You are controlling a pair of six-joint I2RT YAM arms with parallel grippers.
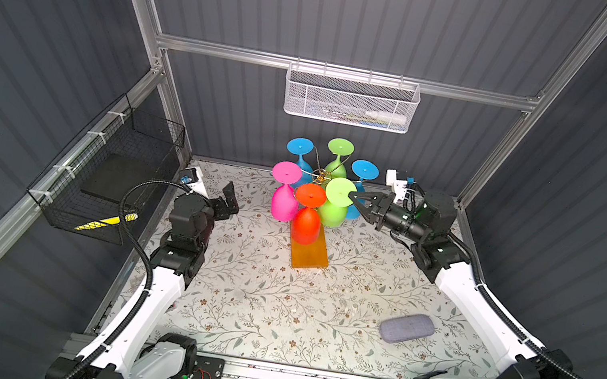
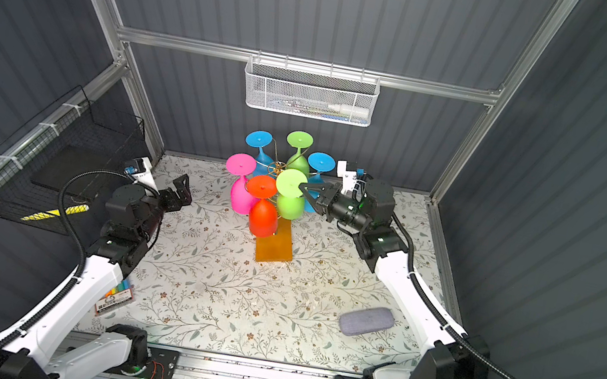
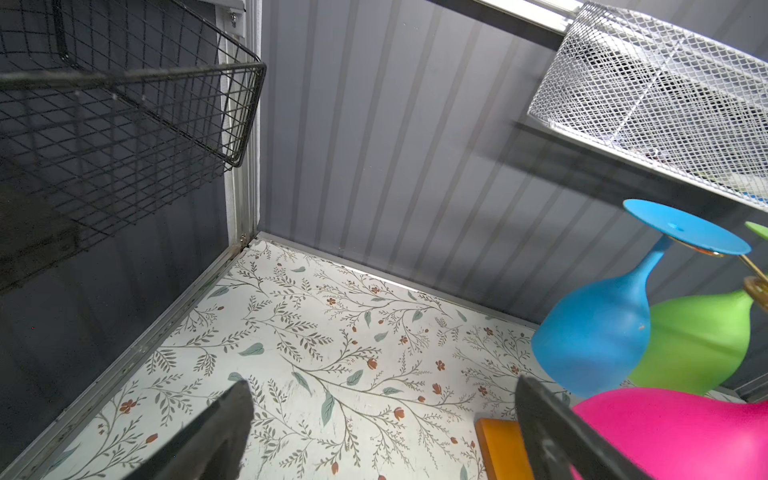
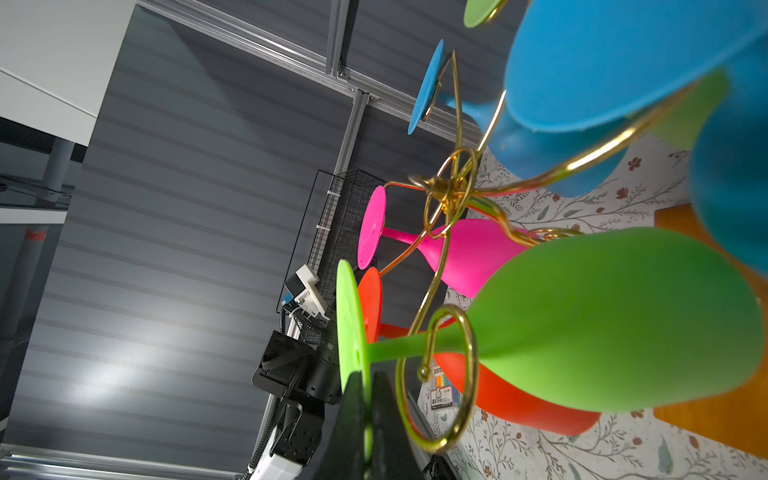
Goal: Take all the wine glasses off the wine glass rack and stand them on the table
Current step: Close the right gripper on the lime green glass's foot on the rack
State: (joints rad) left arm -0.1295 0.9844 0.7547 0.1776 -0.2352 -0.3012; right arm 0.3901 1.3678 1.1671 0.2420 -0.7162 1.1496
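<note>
Right gripper (image 1: 352, 198) clamped on foot rim of front green wine glass (image 1: 332, 213), frame centre. Stem inside scroll of wine glass rack (image 1: 309, 259); lift-off not yet done. Left gripper (image 1: 229, 197) spread apart, empty.

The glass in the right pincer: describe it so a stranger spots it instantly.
On the floral table, a gold rack carries six glasses. It is the front green glass, beside the red glass; only its foot is in the right pincer.
</note>
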